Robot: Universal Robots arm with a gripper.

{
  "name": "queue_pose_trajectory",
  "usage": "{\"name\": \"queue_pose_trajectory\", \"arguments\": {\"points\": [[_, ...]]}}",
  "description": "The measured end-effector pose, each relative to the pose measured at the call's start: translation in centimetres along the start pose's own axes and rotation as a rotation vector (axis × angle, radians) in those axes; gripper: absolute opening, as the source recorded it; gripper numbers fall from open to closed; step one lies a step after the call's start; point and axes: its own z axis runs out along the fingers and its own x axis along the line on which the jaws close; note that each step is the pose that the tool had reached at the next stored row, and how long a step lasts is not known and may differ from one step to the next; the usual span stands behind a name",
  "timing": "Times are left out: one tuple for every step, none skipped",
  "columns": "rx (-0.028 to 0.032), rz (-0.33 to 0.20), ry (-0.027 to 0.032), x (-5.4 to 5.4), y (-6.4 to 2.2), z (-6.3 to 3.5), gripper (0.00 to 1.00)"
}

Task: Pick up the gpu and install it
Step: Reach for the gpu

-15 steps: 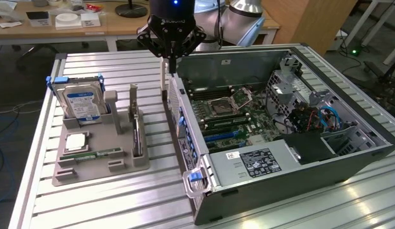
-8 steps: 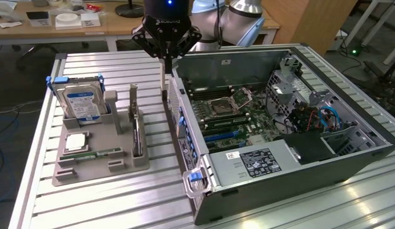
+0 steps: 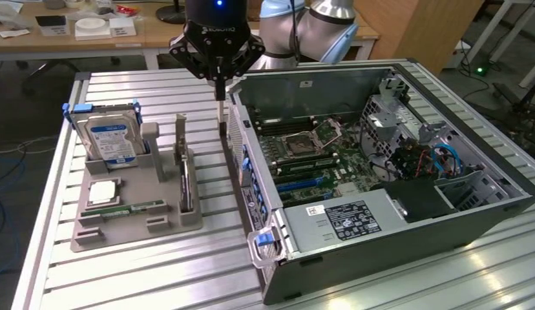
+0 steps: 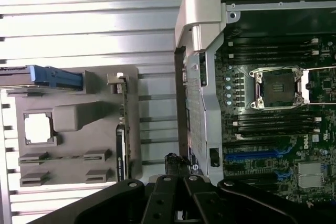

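My hand (image 3: 220, 95) is fully shut, fingertips pressed together, nothing gripped that I can make out. It hangs over the gap between the grey holder (image 3: 130, 223) and the open PC case (image 3: 380, 226), close to the case's near wall. The gpu (image 3: 183, 165) is not picked up: it stands on edge in a slot of the holder, on the side nearest the case and apart from my hand.

Exterior view: my hand well above the slatted desk (image 3: 146, 258); hard drive (image 3: 108, 139) upright in the holder, cpu (image 3: 104, 192) flat, green memory stick (image 3: 121, 208) lying beside it. The whole case interior is visible, cpu socket (image 3: 300, 145) bare.

Wrist view, looking straight down: hand (image 4: 177, 169) sits by the case (image 4: 197, 24) wall. The gpu (image 4: 122, 129) reads as a thin dark strip seen edge-on in the holder (image 4: 68, 145), with the cpu (image 4: 38, 128) and the hard drive (image 4: 52, 77) blue carrier further off. Socket (image 4: 278, 85) and blue slots seen plan-on. Desk (image 4: 94, 24) slats are glary.
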Motion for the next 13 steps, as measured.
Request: {"name": "queue_pose_trajectory", "arguments": {"points": [[0.0000, 0.000, 0.0000, 0.1, -0.01, 0.00, 0.11], [0.0000, 0.000, 0.0001, 0.3, -0.02, -0.01, 0.11], [0.0000, 0.000, 0.0000, 0.4, -0.03, -0.01, 0.11], [0.0000, 0.000, 0.0001, 0.5, -0.04, -0.01, 0.11], [0.0000, 0.000, 0.0002, 0.6, -0.05, -0.02, 0.11], [0.0000, 0.000, 0.0002, 0.7, -0.05, -0.02, 0.11], [0.0000, 0.000, 0.0002, 0.8, -0.06, -0.02, 0.11], [0.0000, 0.000, 0.0002, 1.0, -0.07, -0.02, 0.11], [-0.0001, 0.000, 0.0002, 1.1, -0.08, -0.02, 0.11], [0.0000, 0.000, 0.0002, 1.2, -0.09, -0.03, 0.11], [0.0000, 0.000, 0.0002, 1.3, -0.10, -0.03, 0.11], [0.0000, 0.000, 0.0003, 1.5, -0.11, -0.03, 0.11], [0.0000, 0.000, 0.0003, 1.6, -0.12, -0.04, 0.11]]}}
